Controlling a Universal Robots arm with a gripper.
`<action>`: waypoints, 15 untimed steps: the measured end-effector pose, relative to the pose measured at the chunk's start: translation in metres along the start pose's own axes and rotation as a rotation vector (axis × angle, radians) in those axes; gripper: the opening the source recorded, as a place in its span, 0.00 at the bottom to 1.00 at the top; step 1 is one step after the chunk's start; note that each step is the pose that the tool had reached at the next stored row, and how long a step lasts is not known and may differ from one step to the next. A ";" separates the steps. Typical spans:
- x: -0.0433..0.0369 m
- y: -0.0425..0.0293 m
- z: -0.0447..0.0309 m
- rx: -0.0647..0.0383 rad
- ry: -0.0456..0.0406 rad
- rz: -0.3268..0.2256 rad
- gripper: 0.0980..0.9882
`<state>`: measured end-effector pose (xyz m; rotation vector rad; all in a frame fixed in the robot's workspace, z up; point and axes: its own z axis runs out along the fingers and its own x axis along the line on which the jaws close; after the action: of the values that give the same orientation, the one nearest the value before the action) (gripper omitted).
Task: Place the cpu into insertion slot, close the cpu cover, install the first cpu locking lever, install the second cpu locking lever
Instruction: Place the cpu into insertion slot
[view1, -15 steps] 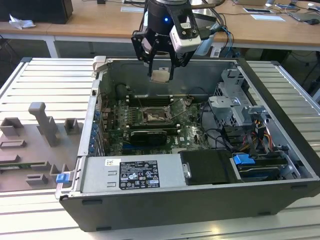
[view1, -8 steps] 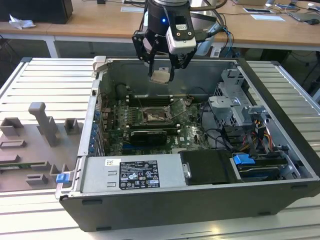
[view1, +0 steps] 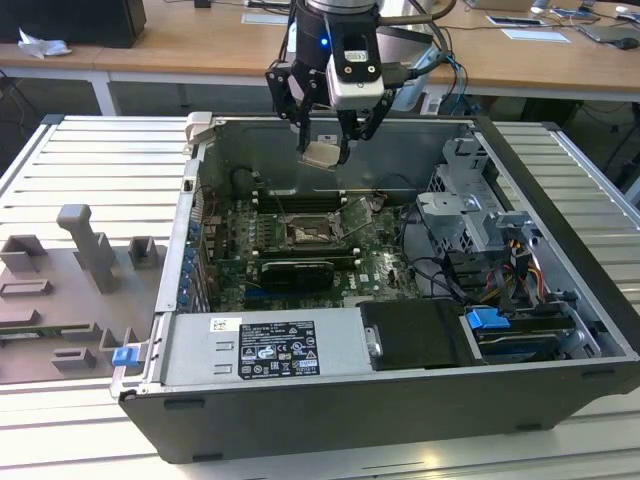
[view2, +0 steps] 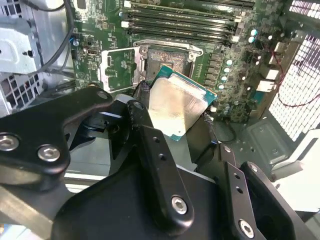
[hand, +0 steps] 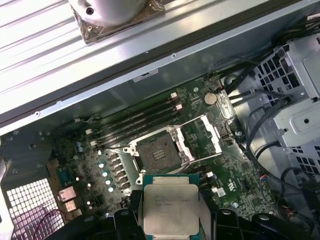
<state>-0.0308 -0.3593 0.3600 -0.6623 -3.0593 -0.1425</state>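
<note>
My gripper (view1: 322, 152) hangs above the open computer case, shut on the cpu (view1: 322, 153), a flat square chip with a silvery face (hand: 170, 207) and a green edge (view2: 176, 105). Black fingers (view2: 150, 145) clamp it from both sides. Below it on the green board lies the insertion slot (hand: 159, 153), a dark square socket with a metal rim, uncovered (view2: 167, 59). In the exterior view the insertion slot (view1: 306, 235) sits lower than the chip, toward the case's middle. The cpu cover (hand: 204, 136) stands flipped open beside the socket (view2: 116, 67), its frame (view1: 356, 217) tilted up.
Long black memory slots (hand: 135, 120) run beside the socket. A drive cage (view1: 470, 205) with cables fills the exterior view's right of the case, and a power supply (view1: 265, 345) lies along the front. Grey fixtures (view1: 85, 260) stand on the slatted table outside.
</note>
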 end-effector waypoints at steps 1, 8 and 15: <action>0.0000 0.0000 0.0001 0.000 -0.0008 0.009 0.49; 0.0000 -0.0001 0.0012 -0.002 -0.0074 0.086 0.49; -0.0001 -0.0002 0.0021 -0.004 -0.0118 0.135 0.49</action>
<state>-0.0308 -0.3593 0.3579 -0.8695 -3.0133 -0.1434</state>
